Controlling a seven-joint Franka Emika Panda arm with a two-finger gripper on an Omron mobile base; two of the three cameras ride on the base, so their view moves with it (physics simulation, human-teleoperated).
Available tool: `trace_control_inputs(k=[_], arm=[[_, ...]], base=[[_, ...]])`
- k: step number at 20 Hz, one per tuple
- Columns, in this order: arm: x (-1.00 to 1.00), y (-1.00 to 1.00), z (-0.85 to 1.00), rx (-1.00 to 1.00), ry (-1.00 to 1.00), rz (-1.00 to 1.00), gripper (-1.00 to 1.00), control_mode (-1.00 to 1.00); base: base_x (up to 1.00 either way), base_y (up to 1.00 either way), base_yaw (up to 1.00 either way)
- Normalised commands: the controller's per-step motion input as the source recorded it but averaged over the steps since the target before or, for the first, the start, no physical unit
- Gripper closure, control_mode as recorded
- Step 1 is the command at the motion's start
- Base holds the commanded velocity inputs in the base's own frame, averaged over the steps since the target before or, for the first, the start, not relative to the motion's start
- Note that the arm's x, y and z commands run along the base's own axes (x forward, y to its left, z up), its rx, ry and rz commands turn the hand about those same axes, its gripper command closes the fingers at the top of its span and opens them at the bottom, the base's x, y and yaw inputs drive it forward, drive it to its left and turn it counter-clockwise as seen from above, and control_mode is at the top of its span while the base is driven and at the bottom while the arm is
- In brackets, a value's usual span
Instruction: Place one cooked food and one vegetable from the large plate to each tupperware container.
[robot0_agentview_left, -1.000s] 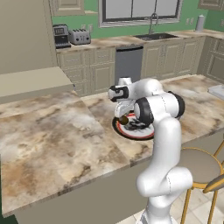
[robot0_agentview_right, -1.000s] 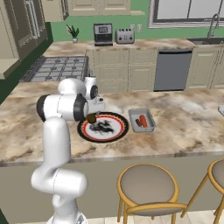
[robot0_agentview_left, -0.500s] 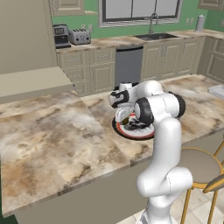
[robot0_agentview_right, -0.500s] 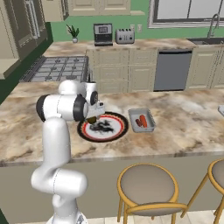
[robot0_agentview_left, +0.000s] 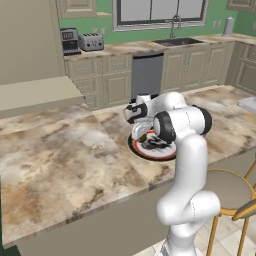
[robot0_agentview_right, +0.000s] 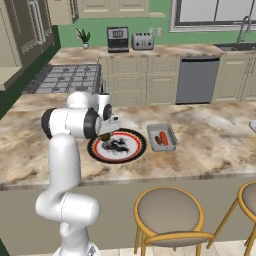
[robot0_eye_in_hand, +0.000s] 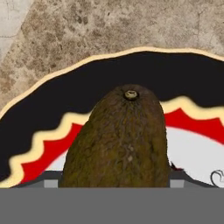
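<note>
1. Gripper (robot0_agentview_right: 106, 136) is closed on a brown, rough-skinned avocado (robot0_eye_in_hand: 118, 140), just above the plate's edge.
2. Below lies the round black-rimmed, red-ringed plate (robot0_agentview_right: 134, 151) on the marbled brown counter (robot0_agentview_right: 210, 150).
3. Right of the plate, a pale grey rectangular tray (robot0_agentview_right: 171, 138) holds orange-red food (robot0_agentview_right: 161, 139).

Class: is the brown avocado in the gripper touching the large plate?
Cannot tell: the hand view shows the avocado overlapping the large plate, its underside hidden.
</note>
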Motion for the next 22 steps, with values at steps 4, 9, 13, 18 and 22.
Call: trace_control_inputs(k=[4, 9, 13, 18, 22], arm=[[-0.08, 0.0, 0.0, 0.0, 0.0, 0.0, 1.0, -1.0], [-0.71, 0.07, 0.31, -0.12, -0.16, -0.01, 1.0, -1.0], [-1.0, 0.25, 0.97, 0.01, -0.24, -0.12, 1.0, -1.0], [-1.0, 0.08, 1.0, 0.04, -0.08, -0.19, 1.0, -1.0], [-1.0, -0.15, 1.0, 0.08, -0.03, -0.19, 1.0, -1.0]], base=[[0.0, 0.0, 0.0], [0.0, 0.0, 0.0], [0.0, 0.0, 0.0], [0.0, 0.0, 0.0], [0.0, 0.0, 0.0]])
